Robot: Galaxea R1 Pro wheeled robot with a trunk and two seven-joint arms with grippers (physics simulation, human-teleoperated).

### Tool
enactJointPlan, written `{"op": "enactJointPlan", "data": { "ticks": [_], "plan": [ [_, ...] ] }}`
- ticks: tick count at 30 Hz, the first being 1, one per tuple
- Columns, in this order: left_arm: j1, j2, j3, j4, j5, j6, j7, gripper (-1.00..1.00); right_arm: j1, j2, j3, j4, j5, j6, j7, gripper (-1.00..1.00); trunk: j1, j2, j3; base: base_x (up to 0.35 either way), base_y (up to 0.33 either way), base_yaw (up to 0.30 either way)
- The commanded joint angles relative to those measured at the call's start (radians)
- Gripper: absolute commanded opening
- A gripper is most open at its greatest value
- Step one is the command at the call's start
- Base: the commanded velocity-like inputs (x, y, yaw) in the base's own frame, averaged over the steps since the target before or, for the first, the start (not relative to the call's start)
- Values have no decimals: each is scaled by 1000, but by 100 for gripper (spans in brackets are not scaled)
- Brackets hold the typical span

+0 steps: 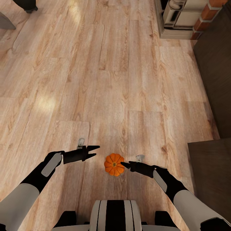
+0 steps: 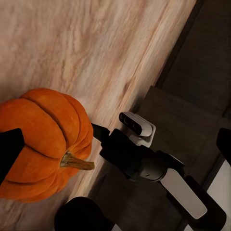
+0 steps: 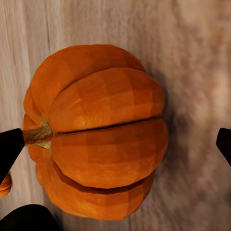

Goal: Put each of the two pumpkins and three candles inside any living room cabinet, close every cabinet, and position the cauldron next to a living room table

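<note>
One orange ribbed pumpkin (image 1: 114, 164) sits low in front of my base over the wooden floor. My right gripper (image 1: 124, 165) is at its right side. In the right wrist view the pumpkin (image 3: 101, 130) lies between the two fingers, which stand far apart. One fingertip (image 3: 9, 147) is at the short stem and the other is clear of the fruit. My left gripper (image 1: 95, 151) hangs open a little to the pumpkin's left, holding nothing. Along the right side runs the dark-brown cabinet (image 1: 213, 80).
A second dark-brown surface (image 1: 210, 176) juts out at the lower right, close to my right arm. The carved fireplace with brick (image 1: 183, 17) stands at the far right. A black rounded thing (image 1: 27, 4) and a grey slanted piece (image 1: 5, 23) are cut off at the far left.
</note>
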Motion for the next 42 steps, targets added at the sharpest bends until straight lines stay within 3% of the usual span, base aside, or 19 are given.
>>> {"op": "enactJointPlan", "data": {
  "ticks": [1,9,13,20,29,35,36,42],
  "plan": [
    [0,0,0,0,0,0,0,100,0,0,0,0,0,0,-2,100,0,0,0,0,0,32],
    [6,6,6,-5,4,1,-4,100,4,-4,6,-7,-4,-1,-31,100,0,0,0,0,0,7],
    [11,0,6,-8,4,-1,-4,100,1,10,6,4,-6,-3,-33,100,0,0,0,0,0,0],
    [18,0,46,-42,3,4,-3,100,0,50,18,17,33,-3,-40,100,0,0,0,0,0,0],
    [18,-1,96,-44,3,5,-3,100,0,61,24,16,54,0,-79,100,0,0,0,0,0,0],
    [18,-1,97,-46,3,5,-3,100,0,77,24,16,57,1,-113,100,0,0,0,0,0,103],
    [18,-2,97,-46,3,5,-3,100,0,78,24,15,57,1,-151,100,0,0,0,0,0,263],
    [18,-2,97,-46,3,5,-3,100,0,81,25,14,57,2,-152,100,0,0,0,0,0,282]
  ]
}}
